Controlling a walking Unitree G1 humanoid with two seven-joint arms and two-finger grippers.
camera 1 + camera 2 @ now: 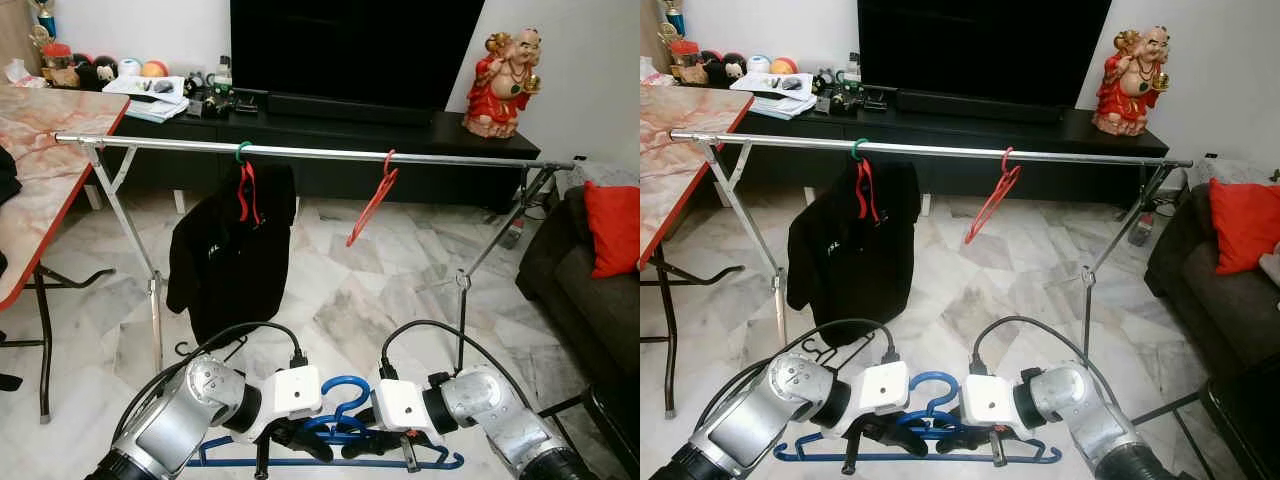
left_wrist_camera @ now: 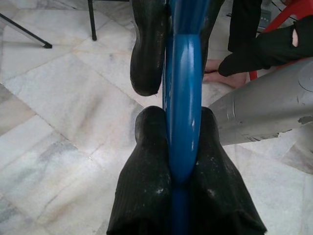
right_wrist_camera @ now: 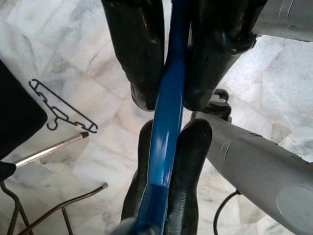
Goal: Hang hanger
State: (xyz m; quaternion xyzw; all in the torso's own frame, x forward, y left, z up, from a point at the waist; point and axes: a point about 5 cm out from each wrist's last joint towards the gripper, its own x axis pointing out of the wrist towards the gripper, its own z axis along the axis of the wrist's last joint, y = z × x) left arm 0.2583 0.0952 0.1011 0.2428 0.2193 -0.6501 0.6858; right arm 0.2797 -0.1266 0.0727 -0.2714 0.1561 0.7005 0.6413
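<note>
**Blue hanger held low by both grippers, rail not yet reached**

Blue hanger (image 1: 340,425) is held low in front of the robot, near the floor and well below the clothes rail (image 1: 300,150). It is gripped from both sides: the left gripper (image 1: 290,437) is closed on the left shoulder of the hanger, and the right gripper (image 1: 385,440) is closed on the right shoulder. In both wrist views the blue bar is seen pressed between the black fingers (image 2: 146,49), so the hold seems firm. The hook (image 1: 345,390) is pointed upward between the two wrists.

On the rail a black shirt (image 1: 230,255) is already hung on a green hanger, and a red hanger (image 1: 372,205) is hung empty to the right of it. A free part of the rail is seen between these two, and a longer free part further right (toward the sofa (image 1: 585,280)).

The step in hand is judged to be the lift toward the rail. To do it well, the hanger should be raised level by both arms together, so that the hook is not twisted. The hook should be brought above the rail first and then lowered over it, at a free place away from the red hanger. The fingers should be opened only when the weight is taken by the rail. A black hanger (image 3: 62,112) lying on the marble floor (image 1: 330,300) should not be stepped on.
</note>
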